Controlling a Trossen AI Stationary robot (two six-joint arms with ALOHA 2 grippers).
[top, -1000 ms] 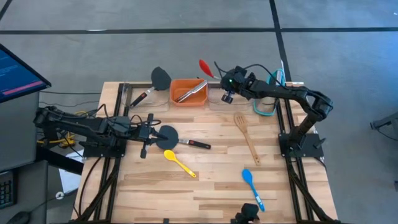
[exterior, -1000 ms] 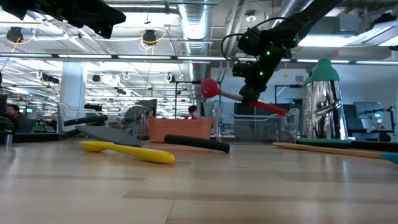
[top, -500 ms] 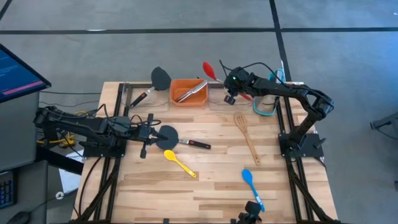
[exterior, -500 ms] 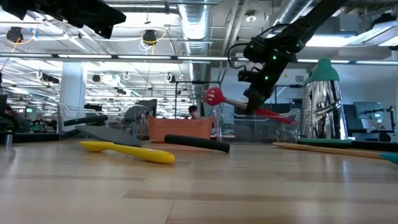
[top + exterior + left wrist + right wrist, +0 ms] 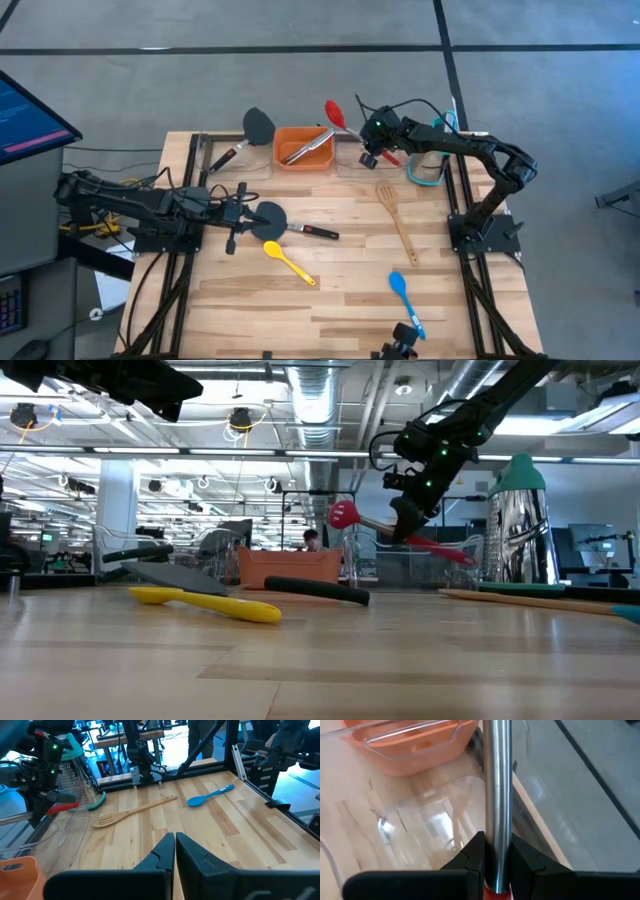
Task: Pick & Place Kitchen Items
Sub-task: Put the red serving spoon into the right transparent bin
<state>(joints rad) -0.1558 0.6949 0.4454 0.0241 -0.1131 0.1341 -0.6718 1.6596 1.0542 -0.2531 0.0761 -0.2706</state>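
Note:
My right gripper [image 5: 373,150] is shut on a red spoon [image 5: 335,112] with a metal shaft, held in the air at the table's far side. It hangs over a clear plastic bin [image 5: 420,820], beside the orange bin [image 5: 304,147]. My left gripper [image 5: 243,212] waits shut at the table's left, close to a black spatula [image 5: 270,220]. Flat on the wood lie a yellow spoon [image 5: 288,262], a blue spoon [image 5: 405,300] and a wooden spatula [image 5: 397,215]. My right gripper pinches the spoon's metal shaft [image 5: 497,815] between its two fingers, close to where the red handle [image 5: 440,547] starts. The fingers slant down from the table's right and lie across the shaft. The spoon is lifted clear and tilted, with its red head [image 5: 343,515] higher than the handle.
Metal tongs [image 5: 308,148] lie in the orange bin. A second black spatula [image 5: 255,128] rests at the far left edge. A metal grater with a teal top [image 5: 430,160] stands at the far right. The table's near middle is bare wood.
My right gripper has gone a little toward the table's right edge and down, rolling as it went. The red spoon has gone along with it, its head now lower and closer to the orange bin. It has then kept moving.

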